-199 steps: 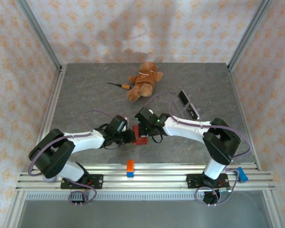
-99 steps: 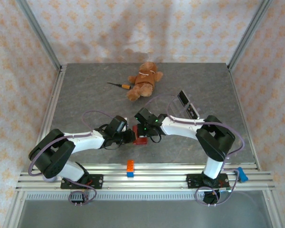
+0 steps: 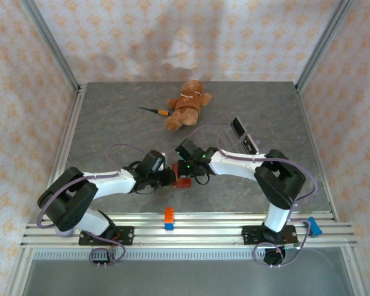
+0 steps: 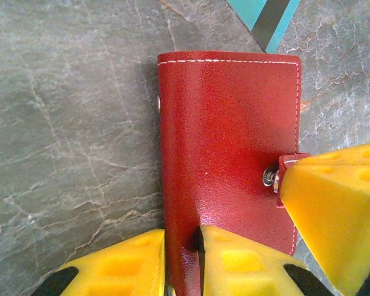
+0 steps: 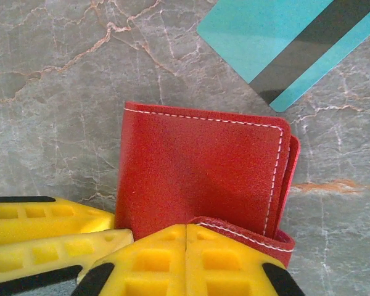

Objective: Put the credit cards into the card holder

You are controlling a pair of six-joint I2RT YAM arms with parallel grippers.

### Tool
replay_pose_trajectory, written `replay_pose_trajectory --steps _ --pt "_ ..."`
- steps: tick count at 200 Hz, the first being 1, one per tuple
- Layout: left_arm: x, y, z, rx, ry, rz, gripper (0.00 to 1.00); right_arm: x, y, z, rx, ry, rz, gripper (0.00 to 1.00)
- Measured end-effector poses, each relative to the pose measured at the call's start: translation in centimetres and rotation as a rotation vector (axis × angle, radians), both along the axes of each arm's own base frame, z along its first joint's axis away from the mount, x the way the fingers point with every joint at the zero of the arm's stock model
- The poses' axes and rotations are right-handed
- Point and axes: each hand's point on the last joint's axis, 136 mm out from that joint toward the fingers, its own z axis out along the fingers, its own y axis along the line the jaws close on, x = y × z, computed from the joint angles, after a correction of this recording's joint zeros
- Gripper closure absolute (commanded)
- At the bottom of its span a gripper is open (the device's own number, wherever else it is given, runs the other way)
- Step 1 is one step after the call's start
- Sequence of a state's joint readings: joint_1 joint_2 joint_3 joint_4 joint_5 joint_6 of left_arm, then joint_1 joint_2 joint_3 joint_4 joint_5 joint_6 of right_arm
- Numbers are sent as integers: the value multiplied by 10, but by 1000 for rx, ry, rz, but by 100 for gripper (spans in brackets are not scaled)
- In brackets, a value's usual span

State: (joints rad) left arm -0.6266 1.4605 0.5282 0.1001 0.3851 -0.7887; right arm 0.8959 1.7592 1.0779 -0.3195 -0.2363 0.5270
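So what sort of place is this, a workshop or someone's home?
Likely a robot test booth: a left arm and right arm bolted to a metal rail, patterned backdrop walls around the table, and props like a teddy bear.

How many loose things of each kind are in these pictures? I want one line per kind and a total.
Dark red leather card holder: 1
Teal plastic card with dark stripe: 1
Brown plush teddy bear: 1
Thin screwdriver with orange handle: 1
Small orange-and-blue block: 1
Clear acrylic stand: 1
Small blue object: 1
Total: 7

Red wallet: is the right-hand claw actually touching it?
Touching. The right wrist view shows the right gripper shut on the flap edge of the card holder, red leather meeting the yellow fingers.
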Motion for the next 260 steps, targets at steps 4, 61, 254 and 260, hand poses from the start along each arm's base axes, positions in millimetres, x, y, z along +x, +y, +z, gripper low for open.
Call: replay_pose_trajectory --steps 4,61,254,260 --pt "0 0 0 0 0 0 81 0 0 0 0 0 0 100" --pt "0 0 0 0 0 0 81 0 0 -5 2 -2 -1 100" --pt "-1 1 0 5 -1 0 82 4 2 -13 217 0 -28 100" --pt "-1 2 1 7 -1 0 81 4 2 -13 224 6 -27 100"
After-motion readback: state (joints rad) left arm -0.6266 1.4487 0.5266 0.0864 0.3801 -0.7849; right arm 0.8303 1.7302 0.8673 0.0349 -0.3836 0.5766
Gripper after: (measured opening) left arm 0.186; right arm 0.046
